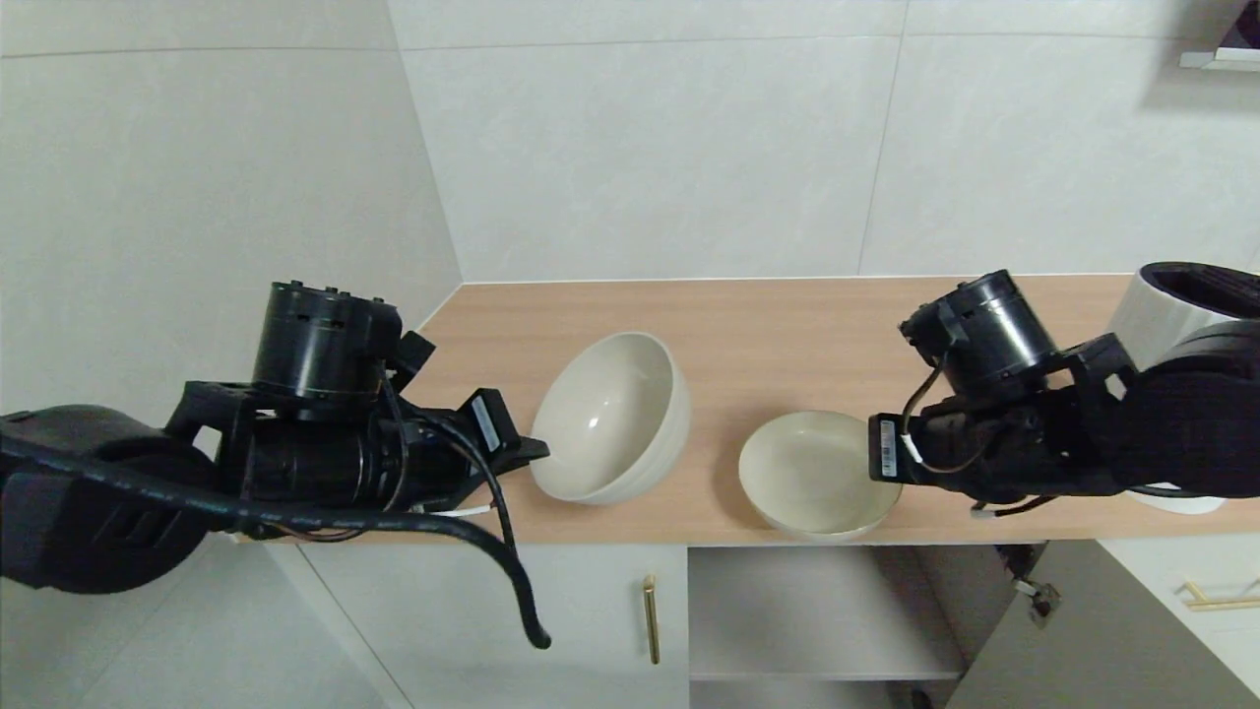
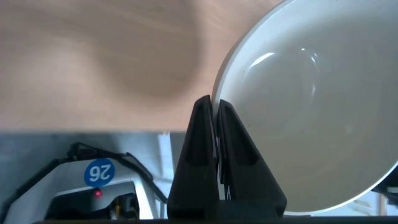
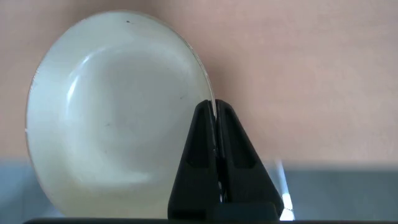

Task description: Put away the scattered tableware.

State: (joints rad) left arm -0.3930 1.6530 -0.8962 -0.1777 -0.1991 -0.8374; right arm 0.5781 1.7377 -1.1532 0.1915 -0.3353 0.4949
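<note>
A large cream bowl (image 1: 618,418) is held tilted above the wooden counter (image 1: 787,335), its opening facing up and left. My left gripper (image 1: 536,455) is shut on its near-left rim; in the left wrist view the fingers (image 2: 214,118) pinch the edge of the large bowl (image 2: 311,106). A smaller, shallower cream bowl (image 1: 812,473) sits near the counter's front edge, slightly tipped. My right gripper (image 1: 881,463) is shut on its right rim; in the right wrist view the fingers (image 3: 216,118) clamp the rim of the small bowl (image 3: 118,112).
A white cylindrical appliance (image 1: 1166,325) stands at the counter's right end. Tiled walls close off the back and the left. Under the counter are a cabinet door with a gold handle (image 1: 650,618) and an open shelf (image 1: 817,620).
</note>
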